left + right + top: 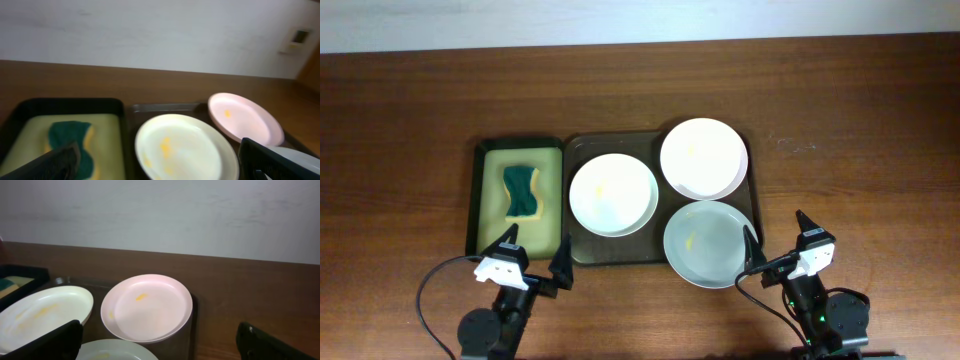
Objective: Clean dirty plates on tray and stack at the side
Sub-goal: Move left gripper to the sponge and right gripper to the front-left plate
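The dark tray point(582, 152) holds three plates with yellow smears. A white plate point(613, 194) lies at its left, and shows in the left wrist view point(182, 147). A pale pink plate point(703, 157) lies at the back right, and shows in the right wrist view point(147, 306). A pale grey-blue plate point(710, 243) lies at the front right, overhanging the tray's front edge. My left gripper point(532, 256) is open and empty, in front of the tray's left corner. My right gripper point(780, 240) is open and empty, just right of the grey-blue plate.
A smaller black tray point(483, 150) with yellow-green lining stands left of the dark tray and holds a green sponge point(522, 191). Brown wooden table point(860, 130) lies all around, with a pale wall behind.
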### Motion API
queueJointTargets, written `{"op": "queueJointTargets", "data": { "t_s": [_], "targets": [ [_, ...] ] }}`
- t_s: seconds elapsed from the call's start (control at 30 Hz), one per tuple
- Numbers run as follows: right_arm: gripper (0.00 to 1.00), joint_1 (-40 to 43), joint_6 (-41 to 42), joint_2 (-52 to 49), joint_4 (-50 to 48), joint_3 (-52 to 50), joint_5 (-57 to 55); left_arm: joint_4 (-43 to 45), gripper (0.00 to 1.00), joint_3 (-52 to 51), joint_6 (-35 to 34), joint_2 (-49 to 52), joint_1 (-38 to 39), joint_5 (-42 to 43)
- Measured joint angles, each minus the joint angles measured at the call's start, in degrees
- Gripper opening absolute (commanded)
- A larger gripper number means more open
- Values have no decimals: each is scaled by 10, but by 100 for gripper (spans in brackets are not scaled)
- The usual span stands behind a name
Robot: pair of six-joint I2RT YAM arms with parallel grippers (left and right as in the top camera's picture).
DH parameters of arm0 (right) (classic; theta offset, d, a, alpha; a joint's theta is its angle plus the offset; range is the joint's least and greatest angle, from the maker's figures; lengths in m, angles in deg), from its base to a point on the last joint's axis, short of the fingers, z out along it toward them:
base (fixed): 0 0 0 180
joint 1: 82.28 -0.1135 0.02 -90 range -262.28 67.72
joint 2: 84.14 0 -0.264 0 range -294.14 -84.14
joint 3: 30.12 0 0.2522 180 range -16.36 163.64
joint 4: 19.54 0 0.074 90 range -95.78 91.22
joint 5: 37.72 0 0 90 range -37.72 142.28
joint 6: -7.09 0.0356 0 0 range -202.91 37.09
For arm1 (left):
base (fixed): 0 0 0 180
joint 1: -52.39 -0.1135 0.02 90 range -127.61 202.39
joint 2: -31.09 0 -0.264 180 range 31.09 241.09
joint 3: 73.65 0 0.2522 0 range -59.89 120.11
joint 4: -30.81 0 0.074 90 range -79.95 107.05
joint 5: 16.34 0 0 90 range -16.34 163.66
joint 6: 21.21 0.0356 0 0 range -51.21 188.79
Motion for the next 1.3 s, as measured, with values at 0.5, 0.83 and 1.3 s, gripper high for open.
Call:
{"op": "queueJointTargets", "data": {
  "t_s": [0.5,0.83,1.3],
  "targets": [
    [64,2,99,-684,710,896,108,-592,21,723,65,646,2,43],
    [49,-232,194,-1132,629,923,63,-620,36,727,-66,805,-56,-136],
    [15,-266,309,-1216,516,920,-28,-631,31,727,-75,812,-59,-153]
  ]
}}
